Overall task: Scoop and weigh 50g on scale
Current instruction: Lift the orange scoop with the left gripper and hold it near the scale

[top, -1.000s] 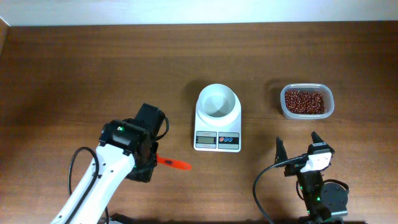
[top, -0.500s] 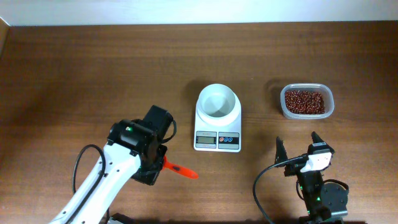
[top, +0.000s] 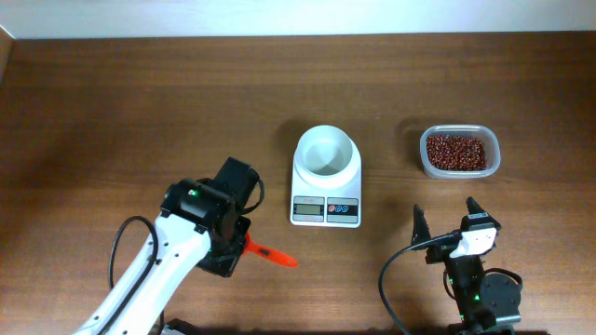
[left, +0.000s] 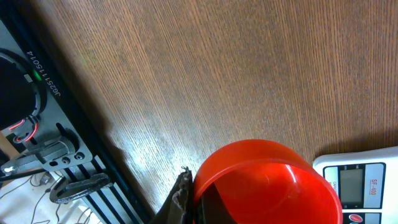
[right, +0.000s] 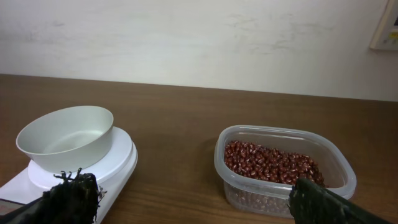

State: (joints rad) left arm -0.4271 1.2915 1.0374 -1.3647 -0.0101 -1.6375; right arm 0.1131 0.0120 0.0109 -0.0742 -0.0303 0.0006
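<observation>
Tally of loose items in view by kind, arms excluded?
scale: 1
white bowl: 1
clear tub: 1
heap of beans: 1
red scoop: 1
Total: 5

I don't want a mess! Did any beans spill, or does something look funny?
Nothing stands out. The beans all sit inside the tub, none on the table. The bowl sits upright and empty on the scale. The left gripper holds the red scoop.
</observation>
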